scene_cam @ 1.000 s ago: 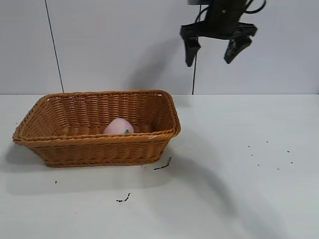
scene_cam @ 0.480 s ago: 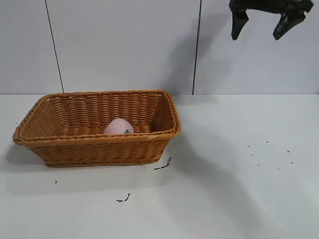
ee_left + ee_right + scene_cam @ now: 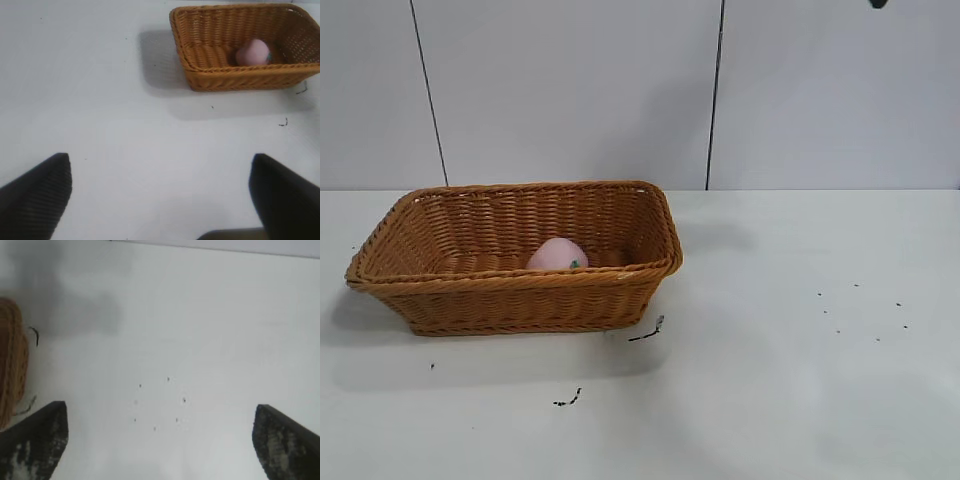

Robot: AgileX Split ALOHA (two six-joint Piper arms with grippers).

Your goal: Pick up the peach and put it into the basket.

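Observation:
The pink peach (image 3: 558,254) lies inside the orange-brown wicker basket (image 3: 510,300) on the left of the white table. Both show in the left wrist view, the peach (image 3: 252,52) in the basket (image 3: 235,75). My left gripper (image 3: 160,172) is open and empty, high above bare table away from the basket. My right gripper (image 3: 160,415) is open and empty, high over the table's right part; only a dark tip (image 3: 877,3) of it shows at the exterior view's top edge. The basket's end (image 3: 12,360) shows in the right wrist view.
Small dark specks (image 3: 860,305) dot the table at the right. Dark scraps lie near the basket's front corner (image 3: 648,330) and in front of it (image 3: 568,399). A grey panelled wall stands behind the table.
My right gripper, open and empty, has risen up and to the right, nearly leaving the exterior view. The peach and basket have not moved.

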